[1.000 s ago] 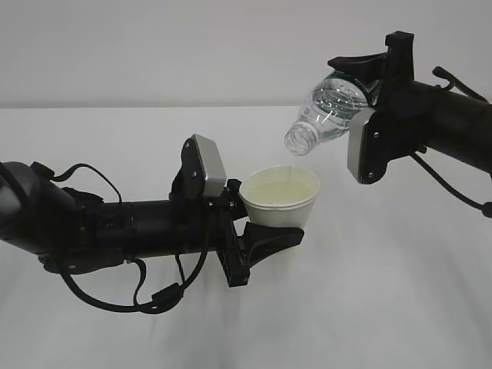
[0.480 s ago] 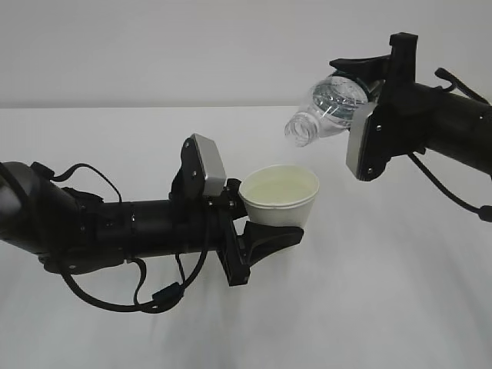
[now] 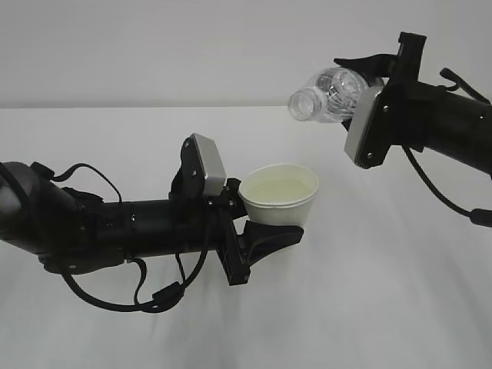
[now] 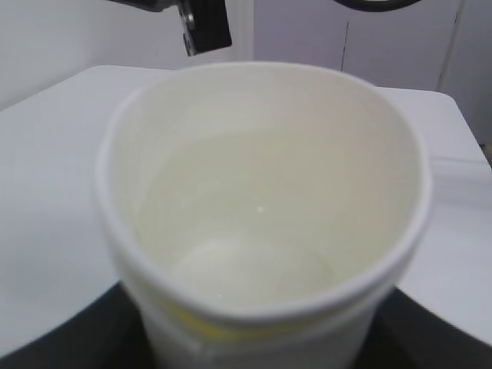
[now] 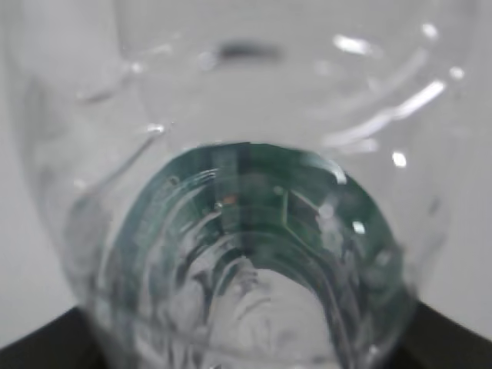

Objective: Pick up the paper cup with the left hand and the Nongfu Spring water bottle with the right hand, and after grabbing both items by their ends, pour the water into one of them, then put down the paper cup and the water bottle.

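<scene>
The paper cup (image 3: 280,197) is held upright by the left hand (image 3: 257,234), whose black fingers are closed around the cup's lower part, so that the cup stands at about 1 o'clock from the hand and is raised clear of the white worktop (image 3: 369,307). In the left wrist view the cup (image 4: 261,223) fills the frame, and clear water (image 4: 246,231) is seen lying in its pale yellowish inside, below the rolled rim. The Nongfu Spring water bottle (image 3: 327,94) is gripped at its base end by the right hand (image 3: 377,77), with the body lying close to level and the uncapped mouth pointing towards 9 o'clock. The bottle is found at about 1 o'clock from the cup, higher than it and apart from it. In the right wrist view the ribbed clear bottle (image 5: 246,231) is seen close up, with green showing through the plastic.
</scene>
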Controlling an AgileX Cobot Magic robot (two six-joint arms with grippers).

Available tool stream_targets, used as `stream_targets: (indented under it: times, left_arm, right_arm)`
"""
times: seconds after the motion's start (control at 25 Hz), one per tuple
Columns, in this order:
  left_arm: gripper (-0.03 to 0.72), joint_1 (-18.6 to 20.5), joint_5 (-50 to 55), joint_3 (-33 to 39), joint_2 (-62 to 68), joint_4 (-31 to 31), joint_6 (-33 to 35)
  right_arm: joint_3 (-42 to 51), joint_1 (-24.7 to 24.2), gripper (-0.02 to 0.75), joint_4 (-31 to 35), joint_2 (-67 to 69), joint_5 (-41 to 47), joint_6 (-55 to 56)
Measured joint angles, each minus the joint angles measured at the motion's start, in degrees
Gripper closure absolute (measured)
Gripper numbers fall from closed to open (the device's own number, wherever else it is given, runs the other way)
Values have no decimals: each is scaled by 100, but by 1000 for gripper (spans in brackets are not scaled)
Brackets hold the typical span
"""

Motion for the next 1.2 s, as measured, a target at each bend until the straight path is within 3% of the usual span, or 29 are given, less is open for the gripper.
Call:
stream_targets:
  times: [1.2]
  left_arm:
    - [269,0,0,0,0,0,0]
  right_arm:
    - [37,0,291,689,0,87,3171]
